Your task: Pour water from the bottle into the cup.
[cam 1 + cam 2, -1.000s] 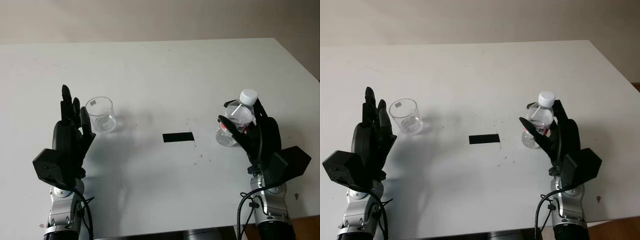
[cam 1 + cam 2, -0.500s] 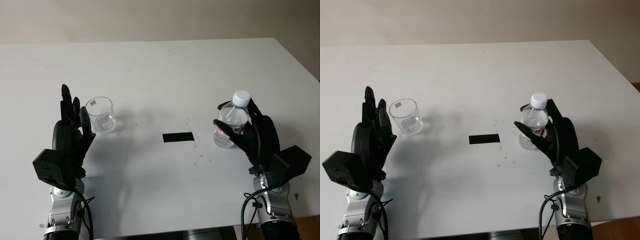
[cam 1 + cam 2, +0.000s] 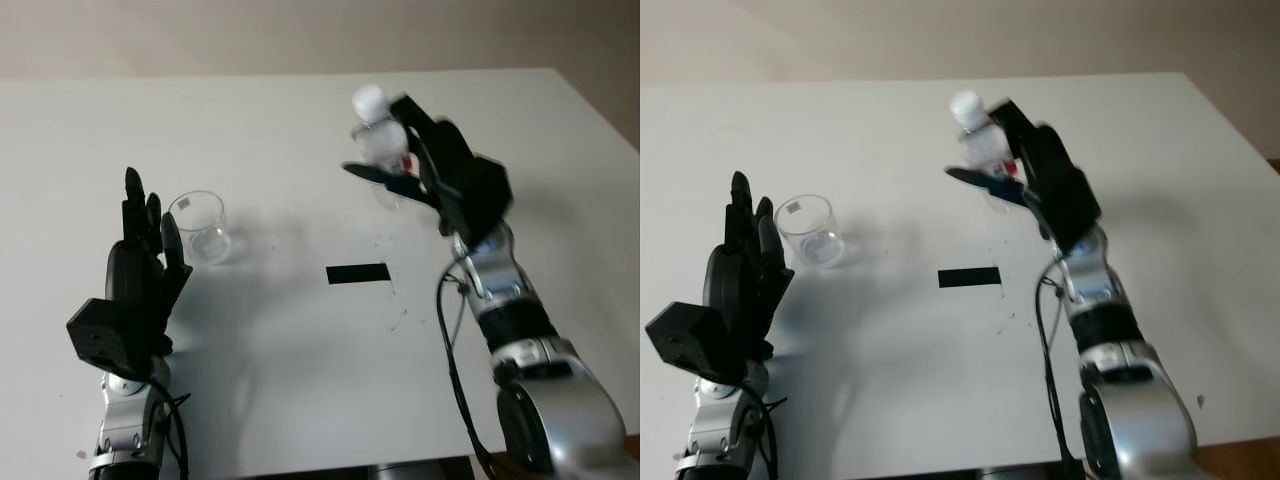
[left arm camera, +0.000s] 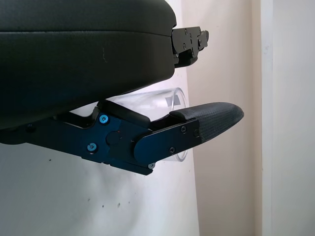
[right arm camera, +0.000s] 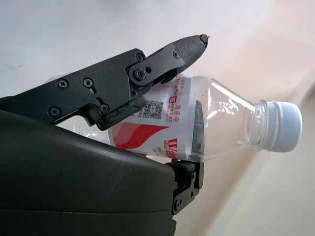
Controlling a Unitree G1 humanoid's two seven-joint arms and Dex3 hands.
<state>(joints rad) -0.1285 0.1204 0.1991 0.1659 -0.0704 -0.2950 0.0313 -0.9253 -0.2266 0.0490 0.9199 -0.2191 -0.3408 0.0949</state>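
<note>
Above the desk [image 3: 300, 400], I am carrying the capped bottle [image 3: 380, 140] clenched in my right robot hand [image 3: 430, 170], well apart from the empty cup [image 3: 200, 227] beside my open left robot hand [image 3: 135, 290]; pouring not yet begun.

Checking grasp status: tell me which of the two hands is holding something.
The right hand, raised over the table and shut on the bottle; the left hand is open beside the cup.
</note>
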